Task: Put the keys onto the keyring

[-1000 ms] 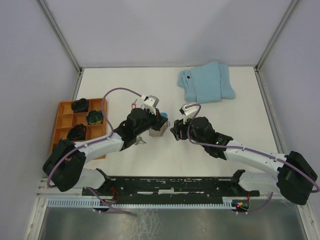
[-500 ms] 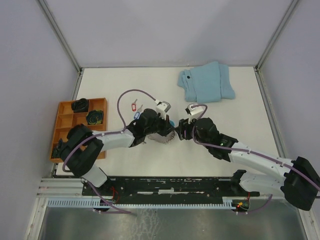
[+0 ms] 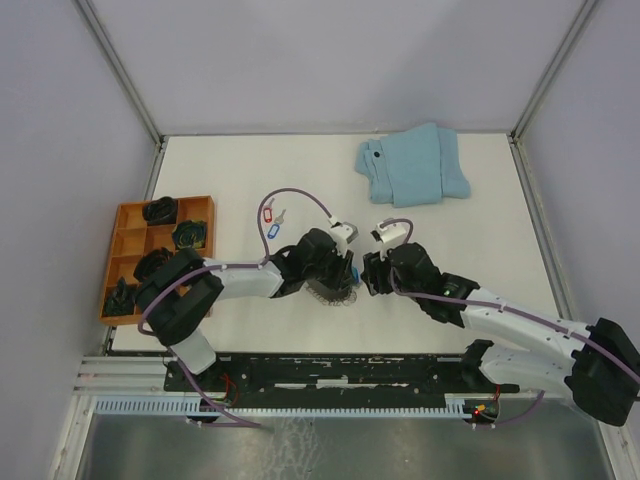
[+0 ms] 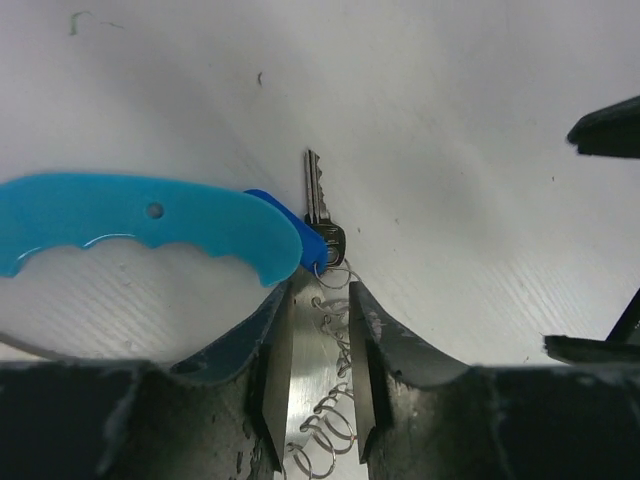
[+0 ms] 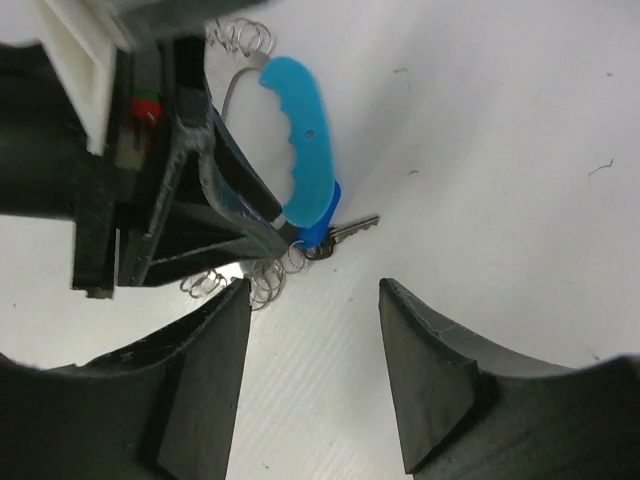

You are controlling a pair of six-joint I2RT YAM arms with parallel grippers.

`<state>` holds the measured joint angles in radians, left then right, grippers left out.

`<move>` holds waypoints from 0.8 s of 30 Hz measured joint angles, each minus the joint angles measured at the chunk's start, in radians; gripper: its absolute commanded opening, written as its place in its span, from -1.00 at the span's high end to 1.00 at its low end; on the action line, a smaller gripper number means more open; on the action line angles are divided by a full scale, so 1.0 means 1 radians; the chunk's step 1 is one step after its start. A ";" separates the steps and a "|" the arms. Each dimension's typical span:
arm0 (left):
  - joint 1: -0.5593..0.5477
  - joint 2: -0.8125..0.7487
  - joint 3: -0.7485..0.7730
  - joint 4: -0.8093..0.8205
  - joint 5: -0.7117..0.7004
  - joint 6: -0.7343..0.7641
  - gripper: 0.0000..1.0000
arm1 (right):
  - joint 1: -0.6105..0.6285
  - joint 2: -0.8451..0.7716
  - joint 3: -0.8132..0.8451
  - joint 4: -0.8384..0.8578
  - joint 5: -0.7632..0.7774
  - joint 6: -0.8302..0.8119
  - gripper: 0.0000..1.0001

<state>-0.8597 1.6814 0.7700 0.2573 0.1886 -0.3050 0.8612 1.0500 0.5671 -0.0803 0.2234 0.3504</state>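
The left gripper is opening over the keyring's coiled wire, with the blue grip at its 10 o'clock. A silver key lies at 12 o'clock, touching the grip's tip; I cannot tell whether it is threaded. The right gripper hangs released, wide open, beside it. It is best to hold the ring steady and pinch the key's blade squarely. Overhead, two tagged keys lie at the left gripper's 10 o'clock.

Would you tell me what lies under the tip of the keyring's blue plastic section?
A darker blue tag pokes out from under the plastic section, its silver key lying clear; most of the tag is covered.
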 measured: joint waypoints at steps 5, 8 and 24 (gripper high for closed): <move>0.001 -0.107 -0.016 -0.032 -0.068 0.000 0.16 | 0.000 0.066 0.025 -0.061 -0.039 -0.008 0.02; 0.012 -0.196 -0.052 -0.030 -0.102 -0.002 0.15 | 0.000 0.126 0.053 -0.085 -0.071 -0.019 0.10; 0.071 -0.245 -0.188 -0.038 -0.136 -0.038 0.18 | 0.040 0.418 0.204 -0.116 -0.196 -0.051 0.38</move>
<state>-0.7883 1.4368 0.5819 0.2192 0.0528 -0.3431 0.9009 1.4681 0.7708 -0.1959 0.0269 0.2989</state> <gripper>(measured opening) 0.416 0.321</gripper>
